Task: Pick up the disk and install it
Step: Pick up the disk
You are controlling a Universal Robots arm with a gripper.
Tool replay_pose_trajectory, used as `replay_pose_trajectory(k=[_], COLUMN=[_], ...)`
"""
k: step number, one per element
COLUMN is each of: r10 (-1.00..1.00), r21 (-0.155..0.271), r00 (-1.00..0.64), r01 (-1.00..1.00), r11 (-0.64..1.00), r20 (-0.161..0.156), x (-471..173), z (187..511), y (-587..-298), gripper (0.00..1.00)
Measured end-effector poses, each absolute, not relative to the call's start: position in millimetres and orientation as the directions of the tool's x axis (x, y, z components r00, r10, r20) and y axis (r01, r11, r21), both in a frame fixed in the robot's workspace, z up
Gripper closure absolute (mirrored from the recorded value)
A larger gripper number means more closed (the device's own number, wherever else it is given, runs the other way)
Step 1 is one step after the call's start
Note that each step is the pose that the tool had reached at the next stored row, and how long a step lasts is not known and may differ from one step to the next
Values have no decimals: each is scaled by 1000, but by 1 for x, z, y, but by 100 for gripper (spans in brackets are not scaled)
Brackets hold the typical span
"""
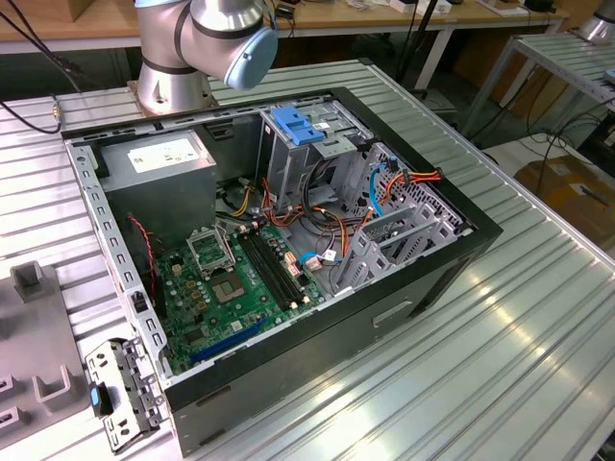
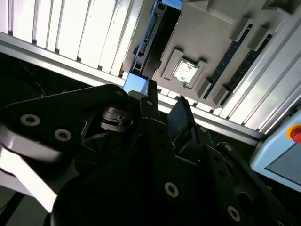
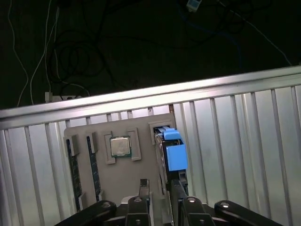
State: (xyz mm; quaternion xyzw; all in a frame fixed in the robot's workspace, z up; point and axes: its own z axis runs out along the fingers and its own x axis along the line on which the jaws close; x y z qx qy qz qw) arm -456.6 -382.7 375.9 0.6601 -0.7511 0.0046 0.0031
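The gripper (image 3: 159, 184) is seen with its black fingers parted and nothing held, poised close over the disk (image 3: 173, 153), which is stood on edge in a slot of the grey moulded tray (image 3: 117, 181). Beyond, the ribbed aluminium table (image 3: 235, 141) is seen. If the fingers are closed off-centre on the smooth blue plastic rail, the thin metal slab could be tilted, jammed in its slot or dropped
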Motion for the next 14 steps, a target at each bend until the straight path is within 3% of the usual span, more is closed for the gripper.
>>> replay_pose_trajectory(k=[1, 5, 6, 10, 11, 14], r10=[-995, -998, -998, -998, -998, -999], r21=[-3, -3, -3, -3, -3, -3], r00=[-102, -59, -58, -58, -57, -48], r01=[-995, -998, -998, -998, -998, -999], r11=[102, 59, 58, 58, 57, 48], r20=[11, 11, 11, 11, 11, 11], x=[-457, -459, -460, -468, -470, -472], z=[375, 372, 371, 364, 362, 355], y=[-383, -378, -377, -371, -370, -368], gripper=[63, 62, 55, 54, 47, 47])
